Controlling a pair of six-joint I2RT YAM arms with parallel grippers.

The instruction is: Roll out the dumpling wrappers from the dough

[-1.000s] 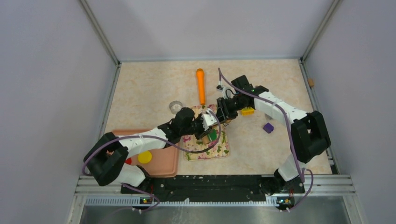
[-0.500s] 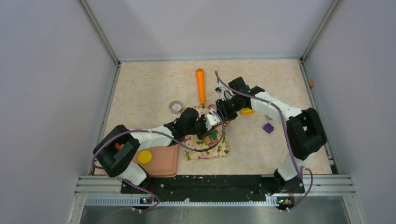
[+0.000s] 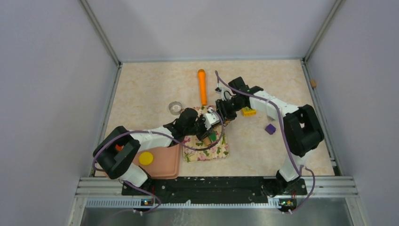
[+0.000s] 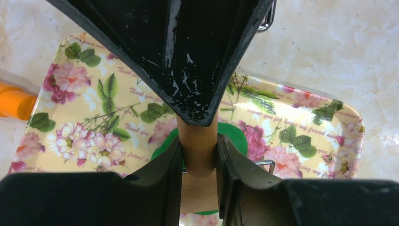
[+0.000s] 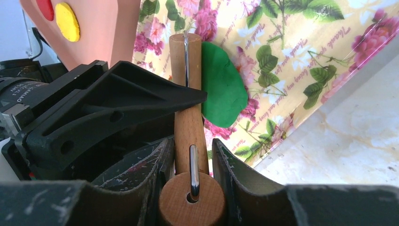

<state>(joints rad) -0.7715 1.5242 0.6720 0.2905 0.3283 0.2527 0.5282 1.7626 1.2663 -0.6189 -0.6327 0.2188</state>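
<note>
The left claw (image 4: pixel 198 149) is clenched on a wooden pin (image 4: pixel 198 136), a finger pressed against each side of it. The right claw (image 5: pixel 190 162) grasps the same pin (image 5: pixel 187 89) at its other end, its fingers flanking the round end cap. The two claws meet nose to nose over a floral mat (image 3: pixel 214 151) in the middle of the counter (image 3: pixel 150 89).

The dough (image 5: pixel 223 84), a flat green oval, lies on the mat (image 4: pixel 94 132) under the pin and touching it. In the left wrist view green shows on both sides of the pin (image 4: pixel 233 136).

Left of the mat sits a pink tray (image 3: pixel 164 165) holding a yellow wrapper (image 3: pixel 146 157). The right wrist view also shows a red wrapper (image 5: pixel 45 7) beside the yellow one (image 5: pixel 67 21).

An orange stick (image 3: pixel 202 87) and a metal ring (image 3: pixel 176 108) lie beyond the mat. A yellow block (image 3: pixel 248 111) and a purple block (image 3: pixel 270 128) lie to its right.
</note>
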